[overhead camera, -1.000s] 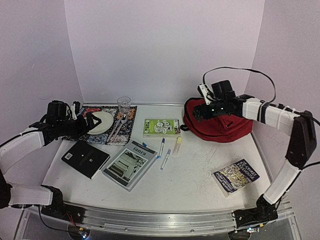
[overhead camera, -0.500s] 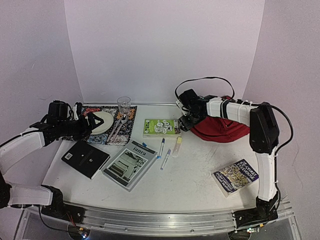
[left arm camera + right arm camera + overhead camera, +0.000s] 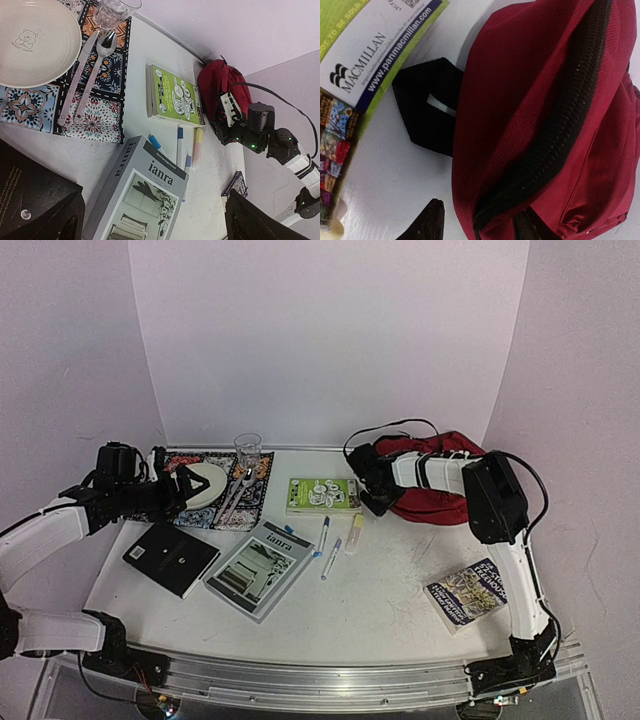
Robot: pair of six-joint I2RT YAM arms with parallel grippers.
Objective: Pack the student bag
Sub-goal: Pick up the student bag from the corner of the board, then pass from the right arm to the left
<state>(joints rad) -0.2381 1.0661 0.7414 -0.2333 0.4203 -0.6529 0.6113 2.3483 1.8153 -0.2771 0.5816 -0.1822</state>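
The student bag [image 3: 435, 508] lies at the bench's far right corner, its zip seemingly shut. My right gripper [image 3: 375, 498] sits at the bag's left end, jaws straddling the zipped edge; I cannot tell whether they pinch it. The left gripper [image 3: 185, 485] hangs wide open near the far left corner. I judge I'm opening the bag: next comes a firm hold, then a pull along the zip.

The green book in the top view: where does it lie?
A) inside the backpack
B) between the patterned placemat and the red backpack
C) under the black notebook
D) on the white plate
B: the green book lies between the patterned placemat and the student bag.
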